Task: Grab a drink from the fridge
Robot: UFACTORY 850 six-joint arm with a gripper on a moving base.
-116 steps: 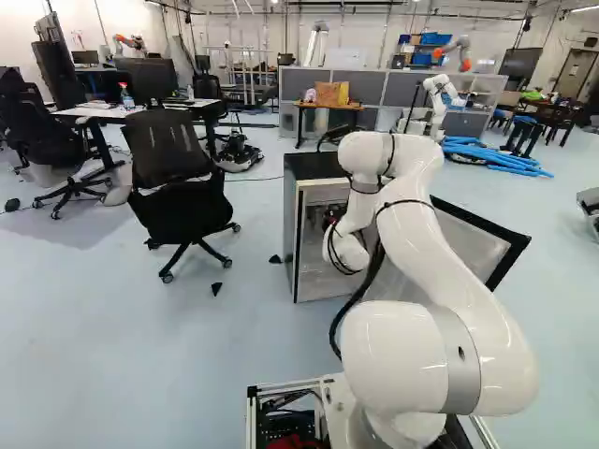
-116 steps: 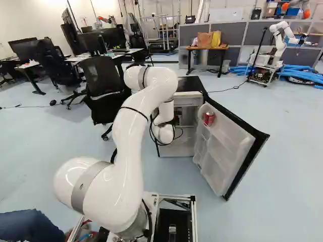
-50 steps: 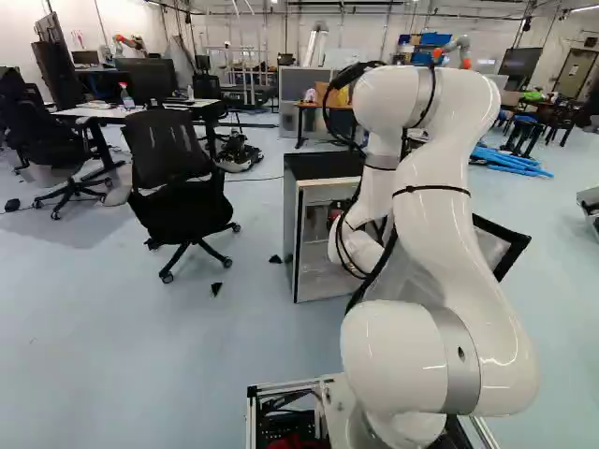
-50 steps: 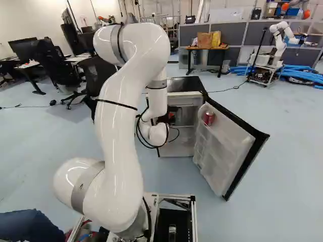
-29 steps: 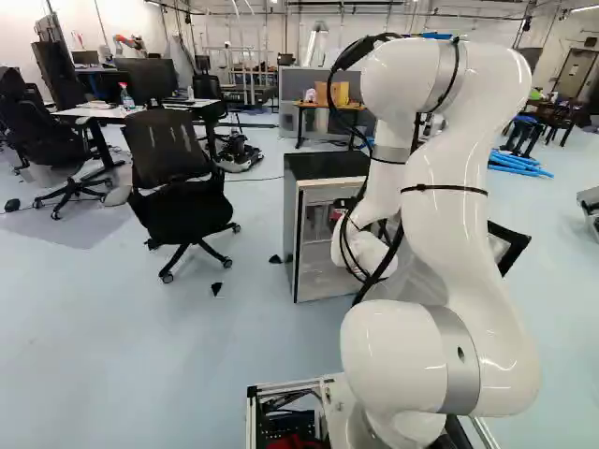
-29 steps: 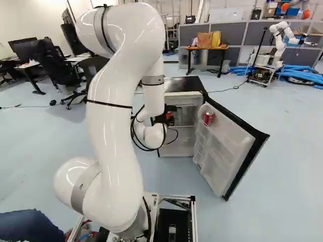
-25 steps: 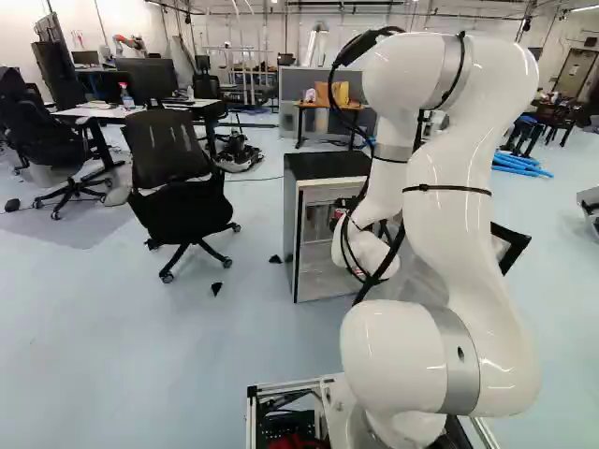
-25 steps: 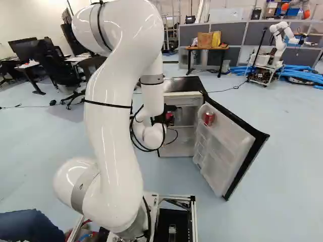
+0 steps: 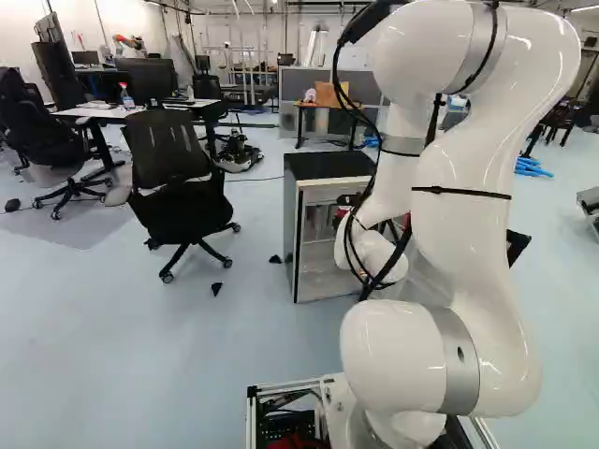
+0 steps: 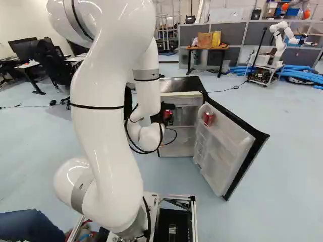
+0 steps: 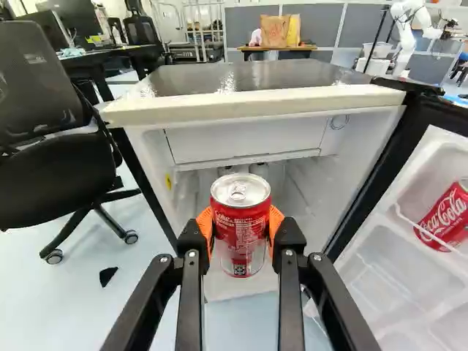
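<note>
Just in front of the open fridge (image 10: 182, 84), my gripper (image 10: 165, 112) shows small and partly hidden by the wrist in the right base view. In the wrist view both orange pads of the gripper (image 11: 240, 228) press on a red drink can (image 11: 240, 205) from two sides. The can is upright, its silver top facing up. Behind it lies the interior of the fridge (image 11: 248, 102), where the tops of other cans (image 11: 259, 169) show. Another red can (image 11: 447, 213) rests in the door shelf.
The fridge door (image 10: 237, 143) stands wide open to the right of the fridge. A black office chair (image 9: 178, 178) is to its left. Beyond the fridge are a small table with bags (image 10: 207, 48) and another robot (image 10: 277, 43).
My arm has drawn back from the fridge, its elbow rising and coming nearer the base cameras. The red can has moved out with the gripper. The base and fridge door have stayed put.
</note>
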